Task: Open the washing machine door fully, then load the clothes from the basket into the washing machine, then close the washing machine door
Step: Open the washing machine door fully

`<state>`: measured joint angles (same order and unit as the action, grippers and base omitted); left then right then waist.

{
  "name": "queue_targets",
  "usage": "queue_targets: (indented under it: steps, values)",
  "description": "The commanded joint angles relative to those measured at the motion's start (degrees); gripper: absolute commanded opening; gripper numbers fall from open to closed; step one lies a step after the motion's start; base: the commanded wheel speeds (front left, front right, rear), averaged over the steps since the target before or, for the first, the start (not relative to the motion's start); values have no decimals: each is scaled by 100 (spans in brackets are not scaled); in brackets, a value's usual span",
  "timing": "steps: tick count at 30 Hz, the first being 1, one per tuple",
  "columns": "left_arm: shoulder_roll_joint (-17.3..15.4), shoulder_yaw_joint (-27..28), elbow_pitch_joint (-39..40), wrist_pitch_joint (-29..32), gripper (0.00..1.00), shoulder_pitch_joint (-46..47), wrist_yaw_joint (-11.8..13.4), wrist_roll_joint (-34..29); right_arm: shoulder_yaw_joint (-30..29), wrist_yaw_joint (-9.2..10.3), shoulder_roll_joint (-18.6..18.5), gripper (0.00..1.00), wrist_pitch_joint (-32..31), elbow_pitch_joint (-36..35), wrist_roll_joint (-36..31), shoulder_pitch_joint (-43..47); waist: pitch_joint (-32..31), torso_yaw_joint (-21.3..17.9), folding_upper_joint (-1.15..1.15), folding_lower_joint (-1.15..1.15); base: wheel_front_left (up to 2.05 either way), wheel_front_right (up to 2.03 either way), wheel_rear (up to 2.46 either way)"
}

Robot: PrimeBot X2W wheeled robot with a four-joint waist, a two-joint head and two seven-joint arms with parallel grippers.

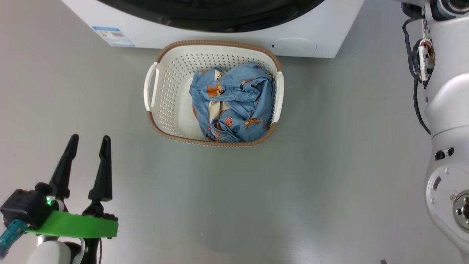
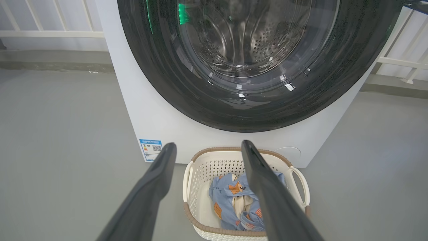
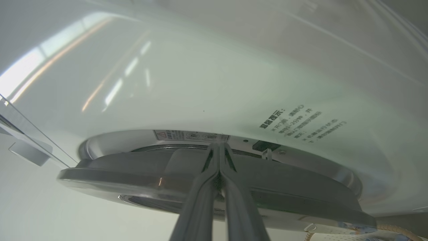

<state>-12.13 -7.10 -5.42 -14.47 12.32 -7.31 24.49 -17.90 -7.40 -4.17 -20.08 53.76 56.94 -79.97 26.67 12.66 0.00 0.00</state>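
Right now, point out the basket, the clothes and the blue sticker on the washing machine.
basket (image 1: pixel 216 43): head view, far brown rim.
clothes (image 1: pixel 238 96): head view, middle of the blue fabric.
blue sticker (image 2: pixel 150 149): left wrist view, its centre.

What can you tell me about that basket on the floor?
The basket is a small cream-white plastic tub, a rounded rectangle with perforated walls, a brown woven-look rim and a white handle on each short side. It stands upright on the grey floor, close before the washing machine; whether they touch is unclear. Blue printed clothes lie bunched in its right half. The open left gripper is well apart from it.
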Motion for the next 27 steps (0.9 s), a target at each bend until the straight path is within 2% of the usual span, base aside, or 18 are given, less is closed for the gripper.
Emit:
queue_targets:
  steps: [1,15,20,27]
  values:
    - [-172,182,145,-52,100,144,-18,59,50,-9,129,0,3,-30,-81,-313,91,63,0,0,0,0,0]
    - [-128,103,170,-52,100,329,-18,180,338,-9,129,0,372,752,-186,-975,337,263,0,0,0,0,0]
    - [-116,126,151,-52,100,361,-18,192,548,-9,129,0,113,916,-56,-1071,365,285,0,0,0,0,0]
    - [-121,200,181,-52,100,357,-18,167,937,-9,129,0,-445,751,266,-894,300,243,0,0,0,0,0]
